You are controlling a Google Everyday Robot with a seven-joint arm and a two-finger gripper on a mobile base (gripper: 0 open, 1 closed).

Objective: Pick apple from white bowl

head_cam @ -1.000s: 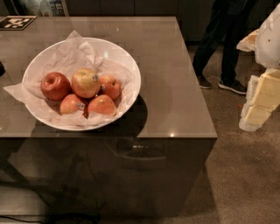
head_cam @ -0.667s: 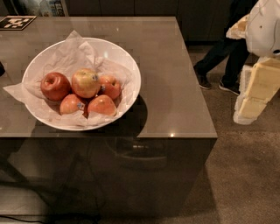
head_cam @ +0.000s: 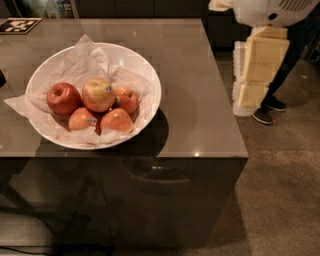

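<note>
Grey-brown and glossy, the square tabletop fills most of the one camera view. On its left half sits the wide, shallow white bowl, lined with crumpled white paper. The large yellow-green apple with a red blush and a small dark sticker lies near the middle of the bowl, on top of the heap. It touches the all-dark-red apple on one side and a smaller red-orange apple on the other. Two more small red-orange apples lie in front of it.

The robot's cream-coloured blocky gripper hangs under a rounded white arm housing at the upper right. It is off the table's right edge and well apart from the bowl. It is fully open; nothing is seen in its hold.

Over the last second the gripper has swung leftward from the frame's right border toward the table edge. The bowl and fruit have not stirred. I judge this an early approach: the arm must still cross the bare right half of the table and come down over the apple, whose top looks free for a grasp from above.
</note>
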